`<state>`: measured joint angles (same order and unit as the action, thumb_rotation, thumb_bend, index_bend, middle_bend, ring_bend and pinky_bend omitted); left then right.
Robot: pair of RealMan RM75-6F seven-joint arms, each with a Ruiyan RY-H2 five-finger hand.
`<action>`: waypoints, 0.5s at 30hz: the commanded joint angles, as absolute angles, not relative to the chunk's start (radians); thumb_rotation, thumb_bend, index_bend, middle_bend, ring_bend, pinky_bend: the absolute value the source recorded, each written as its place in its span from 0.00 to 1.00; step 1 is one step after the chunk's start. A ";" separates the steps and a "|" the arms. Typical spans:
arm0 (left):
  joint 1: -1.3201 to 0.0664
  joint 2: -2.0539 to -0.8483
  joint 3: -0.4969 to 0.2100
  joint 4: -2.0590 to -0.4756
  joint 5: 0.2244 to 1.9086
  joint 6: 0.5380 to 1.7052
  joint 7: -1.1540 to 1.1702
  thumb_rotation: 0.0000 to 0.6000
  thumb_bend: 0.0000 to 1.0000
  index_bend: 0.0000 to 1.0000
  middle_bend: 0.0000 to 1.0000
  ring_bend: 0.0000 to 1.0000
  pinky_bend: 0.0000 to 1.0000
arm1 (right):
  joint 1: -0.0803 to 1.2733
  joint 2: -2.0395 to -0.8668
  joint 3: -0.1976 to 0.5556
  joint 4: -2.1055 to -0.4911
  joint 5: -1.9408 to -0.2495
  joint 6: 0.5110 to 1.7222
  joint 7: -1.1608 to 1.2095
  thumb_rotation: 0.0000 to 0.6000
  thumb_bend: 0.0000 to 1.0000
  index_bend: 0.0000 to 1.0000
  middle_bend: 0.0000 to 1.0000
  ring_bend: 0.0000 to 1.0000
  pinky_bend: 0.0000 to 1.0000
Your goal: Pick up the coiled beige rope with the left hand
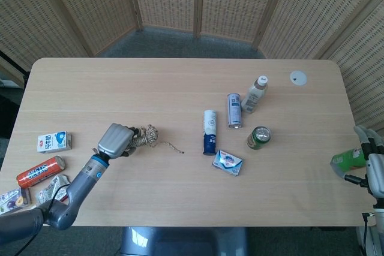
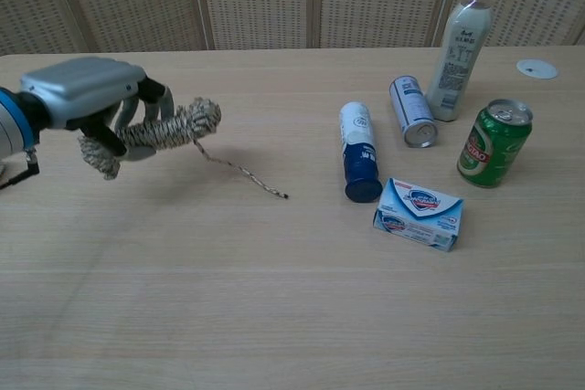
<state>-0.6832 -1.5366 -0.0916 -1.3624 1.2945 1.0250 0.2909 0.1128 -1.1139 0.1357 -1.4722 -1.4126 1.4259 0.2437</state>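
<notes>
The coiled beige rope [image 2: 164, 129] hangs above the wooden table [image 2: 274, 299], gripped by my left hand [image 2: 87, 102] with fingers curled around the coil. Its loose tail [image 2: 242, 171] trails down to the right, the end near the tabletop. In the head view the same left hand [image 1: 115, 139] holds the rope [image 1: 145, 134] at the table's left-centre. My right hand [image 1: 373, 166] shows at the right edge, off the table, open beside a green object [image 1: 348, 160].
A blue-white tube [image 2: 358, 150], a soap box [image 2: 419, 214], a lying can [image 2: 411, 110], a green can [image 2: 494, 142] and a milky bottle [image 2: 461, 35] stand right of centre. A small carton [image 1: 54, 141], red can [image 1: 40, 171] and packets [image 1: 51, 189] lie at the left edge.
</notes>
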 commanded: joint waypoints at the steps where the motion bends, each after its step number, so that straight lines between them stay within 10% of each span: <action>1: -0.678 -1.476 -0.147 -1.409 1.320 1.087 0.243 1.00 0.43 0.62 0.65 0.69 0.64 | 0.118 -1.124 0.135 -1.468 -1.418 1.422 0.242 0.57 0.24 0.00 0.03 0.00 0.00; 15: -0.668 -1.246 -0.348 -1.596 1.245 1.219 0.223 1.00 0.41 0.61 0.64 0.67 0.62 | 0.144 -1.166 0.121 -1.442 -1.431 1.385 0.224 0.57 0.25 0.00 0.03 0.00 0.00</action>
<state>-0.6710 -1.2549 -0.3406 -1.5889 1.2517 1.2118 0.2244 0.1439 -1.1655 0.1209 -1.4428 -1.4312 1.3852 0.2240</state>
